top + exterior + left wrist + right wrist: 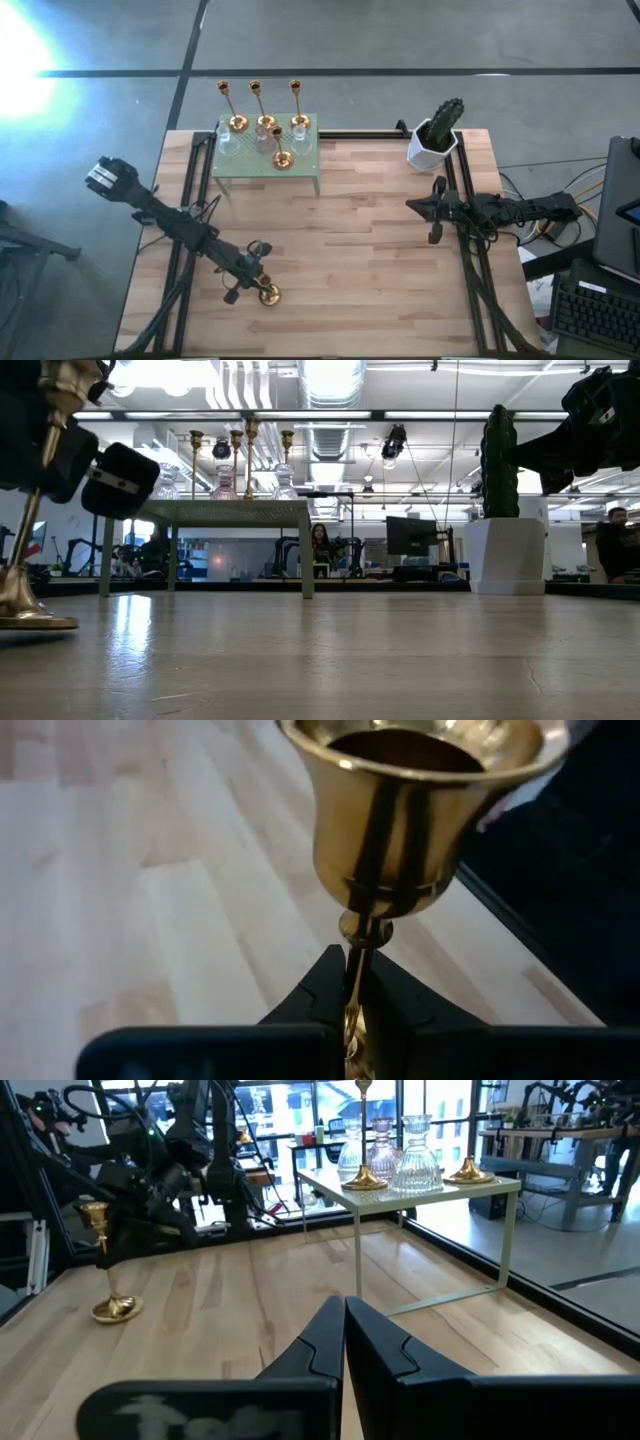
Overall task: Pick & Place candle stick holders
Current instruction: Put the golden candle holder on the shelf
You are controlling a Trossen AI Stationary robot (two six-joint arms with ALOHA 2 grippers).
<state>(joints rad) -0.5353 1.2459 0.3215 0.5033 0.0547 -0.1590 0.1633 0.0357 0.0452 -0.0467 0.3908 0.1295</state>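
A tall gold candle stick holder (268, 294) stands near the table's front left, and my left gripper (257, 272) is shut on its stem. It also shows in the right wrist view (108, 1270) and the low view (30, 560). Several more gold holders (255, 100) and small glass ones (262, 136) stand on a small pale green stand (300, 176) at the far left. My right gripper (412, 206) is shut and empty above the table's right side, near the cactus pot. My left gripper pinches the holder's thin stem (353, 970) between its two fingers, just below the cup (430, 810). The fingers come about level from the table's far left and lie across the stem. The round base (115, 1310) is down at the table top, and the holder leans a little.
A white pot with a green cactus (435, 138) stands at the far right corner. Black rails (470, 260) run along the table's left and right sides. Bare wood (350, 260) lies between the two arms. A keyboard and cables lie off the table's right edge.
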